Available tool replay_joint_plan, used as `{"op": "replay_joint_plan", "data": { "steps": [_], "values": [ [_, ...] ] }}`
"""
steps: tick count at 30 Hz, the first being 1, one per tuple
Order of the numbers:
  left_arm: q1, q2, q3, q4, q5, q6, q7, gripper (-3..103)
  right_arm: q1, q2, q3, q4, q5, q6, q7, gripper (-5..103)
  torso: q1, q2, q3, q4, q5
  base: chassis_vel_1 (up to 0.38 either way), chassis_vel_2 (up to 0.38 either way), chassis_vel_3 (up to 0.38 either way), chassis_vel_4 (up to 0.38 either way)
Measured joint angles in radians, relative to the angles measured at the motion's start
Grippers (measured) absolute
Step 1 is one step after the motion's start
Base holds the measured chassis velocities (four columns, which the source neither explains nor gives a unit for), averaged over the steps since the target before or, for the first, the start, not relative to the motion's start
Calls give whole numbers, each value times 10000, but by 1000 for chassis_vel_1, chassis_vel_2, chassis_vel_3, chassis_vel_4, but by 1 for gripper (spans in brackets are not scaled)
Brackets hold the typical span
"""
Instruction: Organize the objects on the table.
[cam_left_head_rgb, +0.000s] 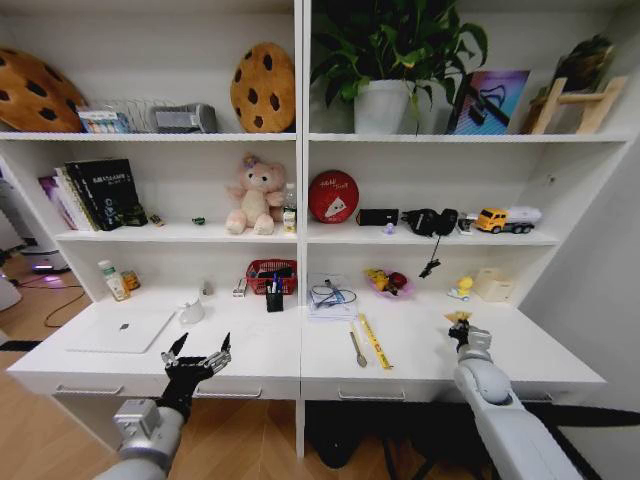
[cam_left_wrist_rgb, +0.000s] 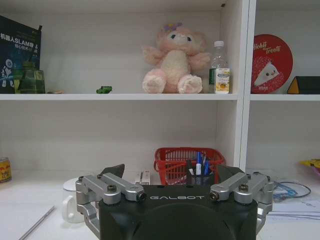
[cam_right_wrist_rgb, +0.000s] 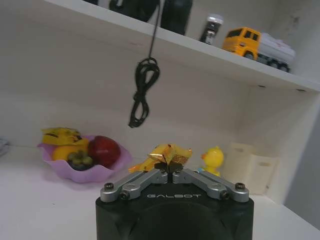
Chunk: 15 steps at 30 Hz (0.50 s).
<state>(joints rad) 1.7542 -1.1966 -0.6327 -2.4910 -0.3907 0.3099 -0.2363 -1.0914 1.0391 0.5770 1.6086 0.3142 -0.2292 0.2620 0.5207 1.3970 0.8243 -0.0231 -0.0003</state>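
The right gripper (cam_right_wrist_rgb: 172, 167) pinches a crinkled gold wrapper (cam_right_wrist_rgb: 167, 154) above the desk (cam_left_head_rgb: 540, 350). That thin grip may slip. The left gripper (cam_left_head_rgb: 198, 352) hangs wide open before the desk.

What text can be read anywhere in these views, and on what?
"GALBOT": left gripper body.
"GALBOT": right gripper body.
"机器人SLAM": dark book; its other characters are unreadable.
"Treat": red round tin; the word before it is blurred.
Bottle label: too small.

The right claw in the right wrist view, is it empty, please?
No, the right claw is shut on a crumpled golden foil wrapper.
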Motion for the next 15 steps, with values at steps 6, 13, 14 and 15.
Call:
{"op": "replay_joint_plan", "data": {
  "steps": [6,13,14,15],
  "values": [
    [0,0,1,0,0,0,3,100,2183,519,-1532,-2324,54,1120,-1624,0,1,-1,1,1,1,0,0,0,0],
    [0,0,0,0,0,0,0,100,4285,1064,-2649,-3973,454,1144,-1901,0,2,-1,1,5,-4,0,0,0,0],
    [0,0,0,0,0,0,2,100,4777,1182,-2911,-4399,588,1070,-1847,0,3,-3,3,4,5,0,0,0,0],
    [0,0,0,0,0,0,2,100,4777,1182,-2911,-4399,588,1070,-1847,0,3,-3,3,4,5,0,0,0,0]
  ]
}}
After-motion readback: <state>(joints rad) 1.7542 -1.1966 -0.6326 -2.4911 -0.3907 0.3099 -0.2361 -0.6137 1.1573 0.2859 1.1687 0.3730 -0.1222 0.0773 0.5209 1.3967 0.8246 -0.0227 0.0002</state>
